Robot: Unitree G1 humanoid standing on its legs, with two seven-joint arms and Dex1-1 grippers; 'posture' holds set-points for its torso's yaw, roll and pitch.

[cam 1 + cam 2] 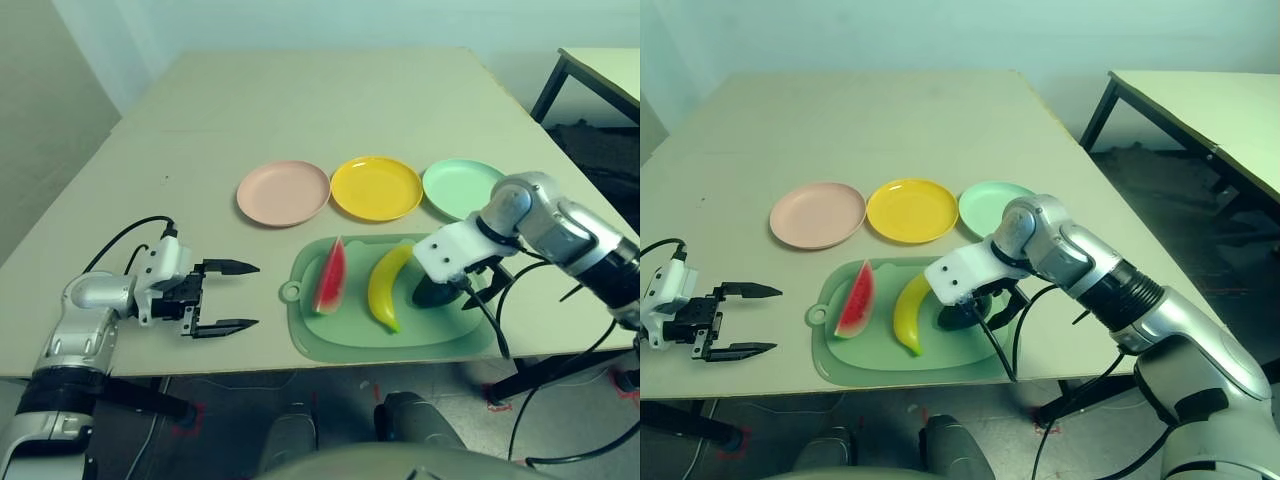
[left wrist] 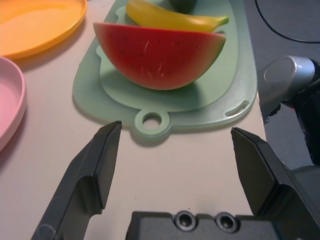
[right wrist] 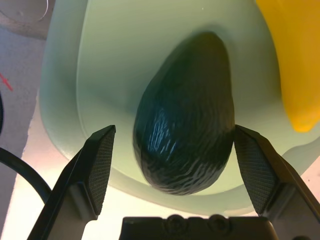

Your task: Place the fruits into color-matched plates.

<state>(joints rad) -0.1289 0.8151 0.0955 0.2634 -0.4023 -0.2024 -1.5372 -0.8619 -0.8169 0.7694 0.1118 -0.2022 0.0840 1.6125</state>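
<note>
Right claw (image 3: 172, 165) apart, straddling avocado (image 3: 187, 117) on green mat (image 1: 340, 335); banana (image 1: 388, 288) just beside. Left claw (image 1: 228, 296) apart, off-mat. Right wrist hides most of the avocado overhead.

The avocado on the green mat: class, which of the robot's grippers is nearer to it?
Right. The right gripper hangs open directly over the avocado, fingers either side. The left gripper waits open beyond the mat's left end.

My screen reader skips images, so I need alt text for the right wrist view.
A dark green avocado lies on a pale green mat, framed between the open jaws of the right gripper, which do not touch it. A yellow banana lies beside it on the mat.
</note>
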